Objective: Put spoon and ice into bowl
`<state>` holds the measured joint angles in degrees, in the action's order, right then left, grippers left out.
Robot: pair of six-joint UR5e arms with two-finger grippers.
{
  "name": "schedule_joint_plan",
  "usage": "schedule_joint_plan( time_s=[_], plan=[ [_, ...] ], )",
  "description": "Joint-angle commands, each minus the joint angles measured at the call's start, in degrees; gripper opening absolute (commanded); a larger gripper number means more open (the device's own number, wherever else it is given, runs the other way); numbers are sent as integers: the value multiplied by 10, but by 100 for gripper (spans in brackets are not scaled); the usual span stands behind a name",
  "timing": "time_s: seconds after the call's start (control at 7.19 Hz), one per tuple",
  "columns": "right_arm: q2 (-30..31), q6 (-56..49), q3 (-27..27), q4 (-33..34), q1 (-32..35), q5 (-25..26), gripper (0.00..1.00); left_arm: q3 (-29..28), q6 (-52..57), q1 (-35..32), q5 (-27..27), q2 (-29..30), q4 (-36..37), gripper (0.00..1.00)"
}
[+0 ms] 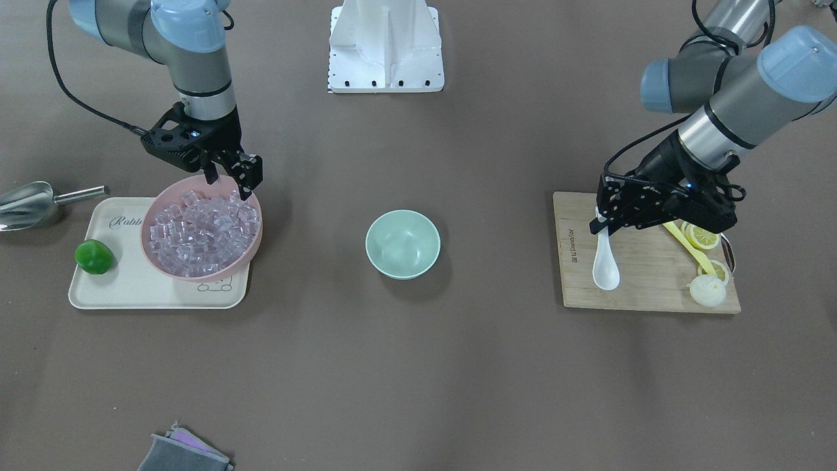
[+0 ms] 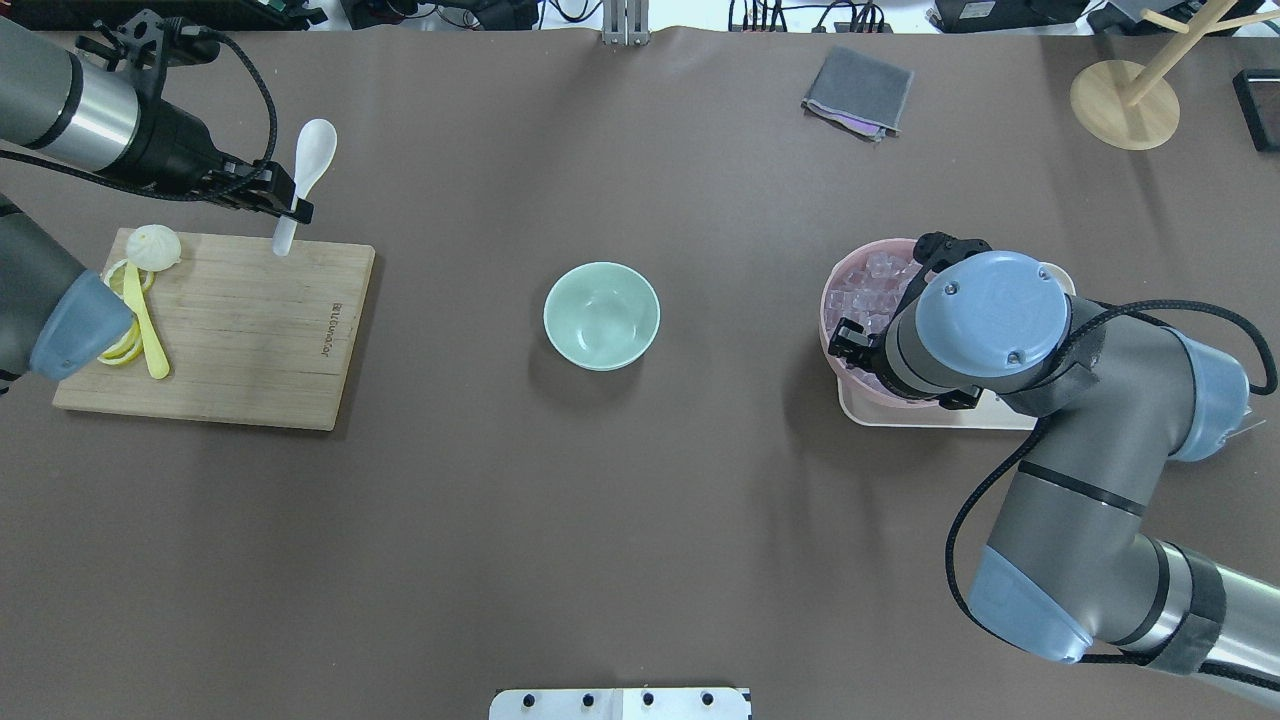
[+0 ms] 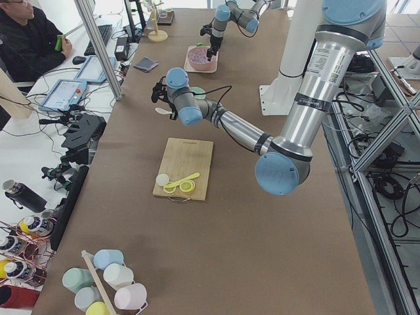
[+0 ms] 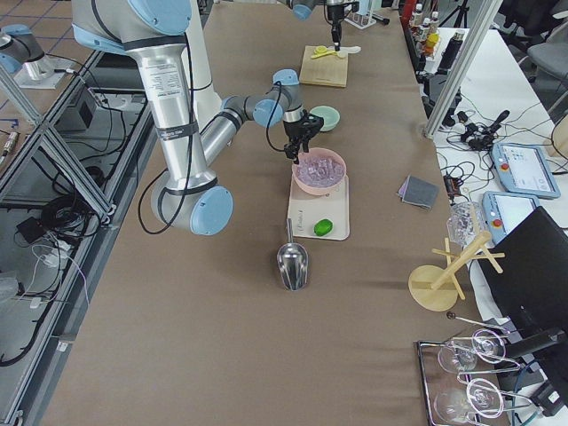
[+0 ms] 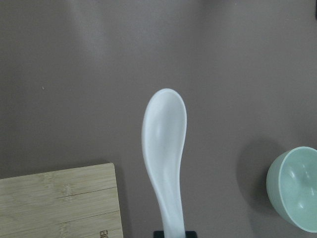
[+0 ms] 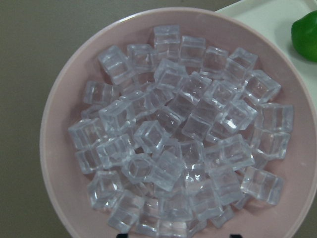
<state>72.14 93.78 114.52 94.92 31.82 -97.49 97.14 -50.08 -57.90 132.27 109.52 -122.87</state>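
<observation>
My left gripper [image 1: 601, 220] is shut on the handle of the white spoon [image 1: 606, 263] and holds it in the air over the far edge of the wooden cutting board [image 1: 647, 278]; it also shows in the overhead view [image 2: 308, 168] and the left wrist view [image 5: 165, 144]. The mint-green bowl [image 1: 403, 243] stands at the table's middle, with nothing in it. My right gripper [image 1: 229, 179] is open just above the pink bowl [image 1: 145, 247] heaped with clear ice cubes [image 6: 168, 139], with no cube between its fingers.
The pink bowl sits on a cream tray [image 1: 131, 288] beside a green lime [image 1: 93, 256]. A steel scoop [image 1: 26, 203] lies by the tray. Lemon slices [image 1: 701, 237] and a yellow utensil [image 1: 685, 243] lie on the board. A grey cloth [image 1: 183, 453] lies at the table's edge.
</observation>
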Motion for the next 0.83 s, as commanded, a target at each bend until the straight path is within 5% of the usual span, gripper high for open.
schedule_joint_plan(
  time_s=[0.0, 0.7],
  plan=[
    [-1, -5, -2, -1, -2, -1, 72, 0, 1, 0, 0, -2, 0, 0],
    [0, -23, -14, -1, -1, -1, 71, 2, 0, 1, -1, 1, -1, 0]
  ],
)
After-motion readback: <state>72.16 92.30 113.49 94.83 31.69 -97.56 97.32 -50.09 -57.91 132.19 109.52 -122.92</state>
